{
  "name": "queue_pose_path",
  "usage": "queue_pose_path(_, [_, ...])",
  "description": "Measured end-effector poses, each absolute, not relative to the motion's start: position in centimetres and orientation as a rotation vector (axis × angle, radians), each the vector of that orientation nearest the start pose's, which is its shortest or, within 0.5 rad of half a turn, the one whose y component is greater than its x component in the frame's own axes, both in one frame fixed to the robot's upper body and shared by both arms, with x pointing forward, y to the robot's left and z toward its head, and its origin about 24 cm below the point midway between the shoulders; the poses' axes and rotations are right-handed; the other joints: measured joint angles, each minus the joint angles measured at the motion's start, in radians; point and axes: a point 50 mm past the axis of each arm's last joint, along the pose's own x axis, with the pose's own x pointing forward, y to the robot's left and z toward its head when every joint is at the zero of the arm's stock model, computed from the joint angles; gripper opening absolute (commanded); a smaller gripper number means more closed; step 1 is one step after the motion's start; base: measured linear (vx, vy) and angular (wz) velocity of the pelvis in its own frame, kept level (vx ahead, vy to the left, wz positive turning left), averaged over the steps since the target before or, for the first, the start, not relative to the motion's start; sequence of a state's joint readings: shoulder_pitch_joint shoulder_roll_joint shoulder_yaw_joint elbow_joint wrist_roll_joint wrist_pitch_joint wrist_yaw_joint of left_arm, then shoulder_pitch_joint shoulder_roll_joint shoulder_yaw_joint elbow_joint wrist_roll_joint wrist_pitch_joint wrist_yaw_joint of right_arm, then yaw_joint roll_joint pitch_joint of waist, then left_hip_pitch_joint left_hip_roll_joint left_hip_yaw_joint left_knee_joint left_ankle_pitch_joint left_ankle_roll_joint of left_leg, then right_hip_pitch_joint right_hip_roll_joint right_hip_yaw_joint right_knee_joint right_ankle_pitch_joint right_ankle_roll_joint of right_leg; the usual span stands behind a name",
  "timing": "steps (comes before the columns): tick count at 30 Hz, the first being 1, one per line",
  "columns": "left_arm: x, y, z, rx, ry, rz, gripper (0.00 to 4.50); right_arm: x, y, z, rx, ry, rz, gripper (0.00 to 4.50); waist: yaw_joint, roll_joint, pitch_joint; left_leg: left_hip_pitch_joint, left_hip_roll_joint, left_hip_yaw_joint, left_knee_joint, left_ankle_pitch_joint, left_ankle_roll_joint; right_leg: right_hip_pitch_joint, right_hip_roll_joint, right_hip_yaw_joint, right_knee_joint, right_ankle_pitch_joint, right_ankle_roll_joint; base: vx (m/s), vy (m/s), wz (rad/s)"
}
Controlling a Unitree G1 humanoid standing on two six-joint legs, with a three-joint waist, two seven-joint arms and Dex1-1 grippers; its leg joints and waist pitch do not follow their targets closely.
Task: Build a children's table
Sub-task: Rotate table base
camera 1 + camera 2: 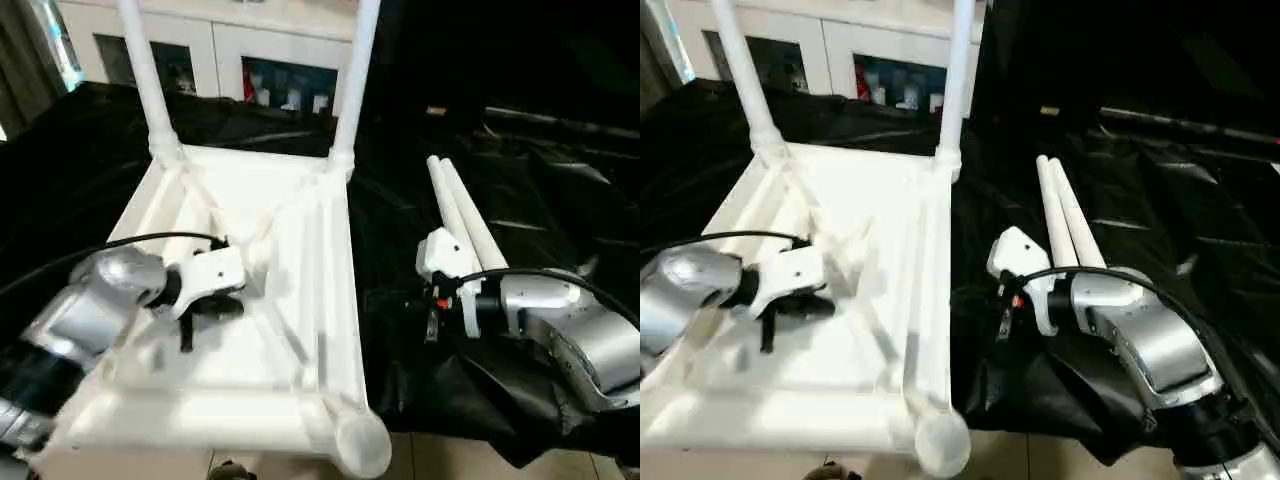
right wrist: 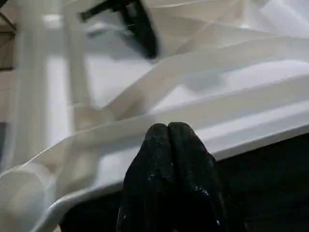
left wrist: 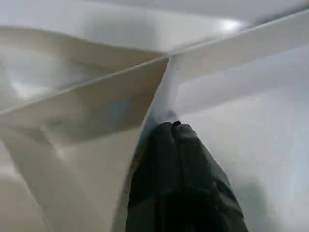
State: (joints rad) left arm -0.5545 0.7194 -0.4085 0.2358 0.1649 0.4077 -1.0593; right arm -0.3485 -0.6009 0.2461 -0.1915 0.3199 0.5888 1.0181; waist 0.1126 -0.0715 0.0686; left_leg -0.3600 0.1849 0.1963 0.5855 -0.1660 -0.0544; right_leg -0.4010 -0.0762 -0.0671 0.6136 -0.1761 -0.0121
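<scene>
**Inverted tabletop, two legs fitted, two loose**

Head views: white tabletop lies ribbed side up on the black-draped desk. Two fitted legs stand upright in the far corner sockets; the near corner socket holds nothing. Two loose legs lie side by side on the desk, right of the tabletop.

Left wrist view: left end effector, fingers pressed shut, empty, tip close over a rib junction.

Right wrist view: right end effector, closed, empty, above the tabletop's edge.

white tabletop, white legs, black cloth
</scene>
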Motion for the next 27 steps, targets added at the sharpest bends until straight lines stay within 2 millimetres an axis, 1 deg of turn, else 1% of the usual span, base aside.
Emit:
queue_pose_path(3, [32.4, 20.9, 9.0, 0.859, 0.679, -0.834, 0.00, 26.3, -14.1, 10.9, -0.279, 0.367, 1.249, 0.03, 0.000, 0.000, 0.000, 0.000, 0.000, 0.000, 0.001, 0.000, 0.000, 0.000, 0.000, 0.000, 0.000, 0.000, 0.000, 0.000, 0.000, 0.00])
queue_pose_path(5, [33.2, 21.0, 8.8, 0.855, 0.667, -0.768, 0.00, 26.4, -14.2, 10.9, -0.288, 0.368, 1.236, 0.03, 0.000, 0.000, 0.000, -0.001, 0.000, 0.000, 0.002, 0.000, 0.000, 0.000, 0.000, 0.000, 0.000, 0.000, 0.000, 0.000, 0.000, 0.00])
queue_pose_path(6, [33.9, 20.7, 8.6, 0.843, 0.648, -0.718, 0.00, 26.5, -14.3, 10.8, -0.294, 0.367, 1.224, 0.03, 0.004, 0.000, 0.000, -0.001, 0.000, 0.000, 0.002, 0.000, 0.000, 0.001, 0.000, 0.000, 0.000, 0.000, 0.000, 0.000, 0.000, 0.00])
queue_pose_path(11, [35.8, 20.0, 8.1, 0.817, 0.573, -0.564, 0.00, 27.0, -14.4, 10.6, -0.317, 0.357, 1.158, 0.03, 0.009, 0.000, 0.000, -0.007, 0.001, -0.002, 0.007, 0.000, 0.000, -0.001, 0.000, -0.002, 0.000, 0.005, 0.000, 0.000, 0.000, 0.00])
queue_pose_path(12, [36.4, 19.6, 7.9, 0.799, 0.549, -0.526, 0.00, 27.2, -14.4, 10.5, -0.317, 0.350, 1.135, 0.03, 0.013, 0.000, 0.000, -0.008, 0.001, -0.002, 0.007, 0.000, 0.000, -0.001, 0.000, -0.002, -0.001, 0.005, -0.001, 0.000, 0.000, 0.00])
queue_pose_path(16, [37.5, 18.9, 7.8, 0.796, 0.475, -0.449, 0.00, 27.8, -14.2, 10.5, -0.324, 0.325, 1.091, 0.03, 0.014, 0.000, 0.000, -0.010, 0.001, -0.002, 0.007, 0.000, 0.001, -0.002, 0.000, -0.002, -0.002, 0.007, -0.004, 0.000, 0.000, 0.00])
queue_pose_path(19, [37.8, 19.2, 7.7, 0.790, 0.437, -0.399, 0.00, 28.3, -14.4, 10.9, -0.332, 0.301, 1.038, 0.03, 0.013, 0.000, 0.000, -0.010, 0.002, -0.002, 0.007, 0.000, 0.001, -0.002, 0.000, -0.002, -0.002, 0.007, -0.004, 0.000, 0.000, 0.00])
queue_pose_path(21, [37.8, 19.3, 7.9, 0.764, 0.425, -0.398, 0.00, 28.8, -14.9, 11.1, -0.332, 0.283, 0.958, 0.03, 0.012, 0.000, 0.000, -0.010, 0.002, -0.002, 0.007, 0.000, 0.001, -0.003, 0.000, -0.003, -0.002, 0.007, -0.004, 0.000, 0.000, 0.00])
queue_pose_path(23, [37.8, 19.2, 8.5, 0.743, 0.400, -0.416, 0.00, 29.3, -15.0, 11.0, -0.335, 0.274, 0.886, 0.03, 0.011, 0.001, 0.000, -0.010, 0.002, -0.002, 0.007, 0.000, 0.001, -0.002, 0.000, -0.003, -0.002, 0.007, -0.004, 0.000, 0.000, 0.00])
queue_pose_path(26, [37.5, 18.8, 9.9, 0.698, 0.347, -0.450, 0.00, 30.5, -15.4, 11.1, -0.332, 0.292, 0.756, 0.03, 0.003, 0.002, 0.000, -0.009, 0.002, -0.001, 0.007, 0.000, 0.001, -0.002, 0.000, -0.002, -0.001, 0.007, -0.004, 0.000, 0.000, 0.00])
queue_pose_path(27, [37.1, 18.7, 10.5, 0.672, 0.328, -0.466, 0.00, 31.2, -15.7, 11.2, -0.304, 0.307, 0.690, 0.19, 0.000, 0.002, 0.000, -0.009, 0.002, -0.001, 0.007, 0.000, 0.000, -0.002, 0.000, -0.002, -0.001, 0.007, -0.005, 0.000, 0.000, 0.00])
